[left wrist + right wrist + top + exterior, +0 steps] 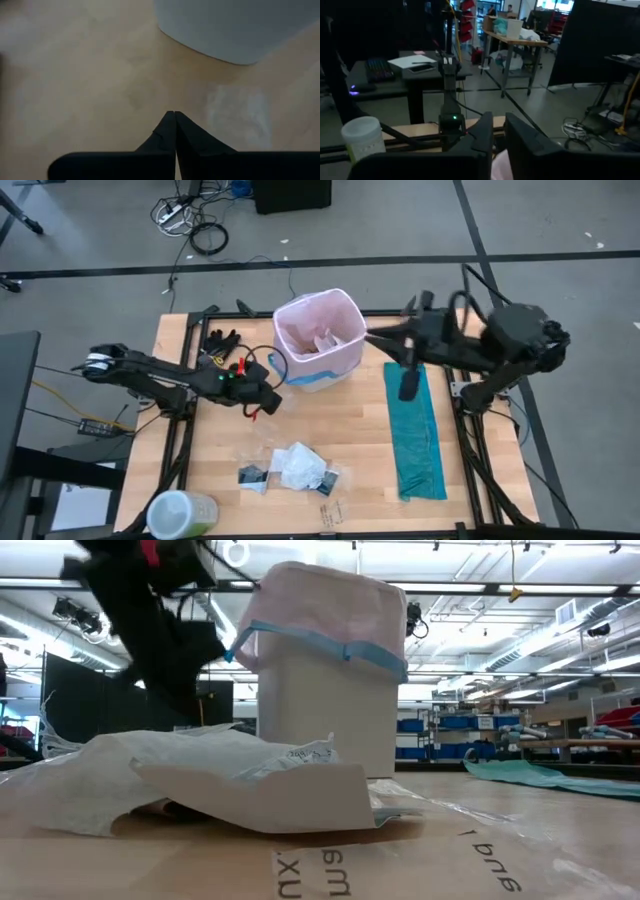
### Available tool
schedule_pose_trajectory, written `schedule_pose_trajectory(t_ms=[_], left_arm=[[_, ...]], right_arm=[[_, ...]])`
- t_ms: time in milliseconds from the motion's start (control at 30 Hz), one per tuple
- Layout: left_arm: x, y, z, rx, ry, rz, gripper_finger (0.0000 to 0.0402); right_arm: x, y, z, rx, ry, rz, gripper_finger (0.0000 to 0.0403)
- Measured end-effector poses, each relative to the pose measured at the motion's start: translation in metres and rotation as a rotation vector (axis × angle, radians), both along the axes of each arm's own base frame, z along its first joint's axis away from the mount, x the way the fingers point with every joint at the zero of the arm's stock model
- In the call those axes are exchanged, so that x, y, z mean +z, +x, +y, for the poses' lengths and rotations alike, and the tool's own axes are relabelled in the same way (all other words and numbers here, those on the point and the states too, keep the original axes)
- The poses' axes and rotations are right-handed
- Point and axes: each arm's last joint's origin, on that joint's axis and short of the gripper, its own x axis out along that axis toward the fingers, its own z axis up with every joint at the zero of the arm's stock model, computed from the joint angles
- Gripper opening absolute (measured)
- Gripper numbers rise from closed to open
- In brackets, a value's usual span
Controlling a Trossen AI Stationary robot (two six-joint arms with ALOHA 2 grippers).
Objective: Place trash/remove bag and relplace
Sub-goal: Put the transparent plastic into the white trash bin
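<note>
The left gripper (272, 402) hangs pinched shut and empty just beside the white bin (318, 340), on the side toward the trash (295, 467), which lies loose on the table (340, 435) well short of the bin. The right gripper (407, 385) hovers on the bin's other side, above the teal bag (415, 435); its fingers are nearly shut. The pink bag (310, 315) lines the bin.

Low view: scraps lie in front of the bin, the liner's blue band (330, 640) hugging its rim.

Left wrist: fingertips (172, 122) meet over bare wood.

Right wrist: its fingers show a narrow gap, nothing between them.

Judged, trash loading is under way; next the left claw must open and drop onto a scrap.
</note>
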Motion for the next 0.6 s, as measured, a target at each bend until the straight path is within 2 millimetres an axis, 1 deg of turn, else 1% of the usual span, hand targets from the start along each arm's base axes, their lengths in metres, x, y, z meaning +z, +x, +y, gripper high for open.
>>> schedule_pose_trajectory(t_ms=[167,300,333,500,567,600], left_arm=[[-0.029,0.01,-0.002,0.003,-0.035,-0.062,0.0002],[-0.051,0.024,-0.004,-0.018,-0.077,-0.06,0.0001],[-0.056,0.029,-0.005,-0.031,-0.103,-0.081,0.0001],[-0.066,0.061,-0.018,-0.173,-0.265,-0.328,0.0001],[-0.062,0.074,-0.025,-0.272,-0.316,-0.462,0.0001],[-0.055,0.084,-0.03,-0.347,-0.341,-0.56,0.0001]], right_arm=[[0.0,-0.015,0.021,-0.033,-0.015,0.021,0.0006],[0.001,-0.021,0.031,-0.024,-0.005,0.015,0.0001],[0.001,-0.022,0.033,-0.015,0.0,0.008,0.0002],[0.005,-0.028,0.042,0.03,0.008,-0.017,0.0001],[0.005,-0.029,0.044,0.041,0.008,-0.017,0.0001],[0.005,-0.03,0.045,0.045,0.008,-0.018,0.0002]])
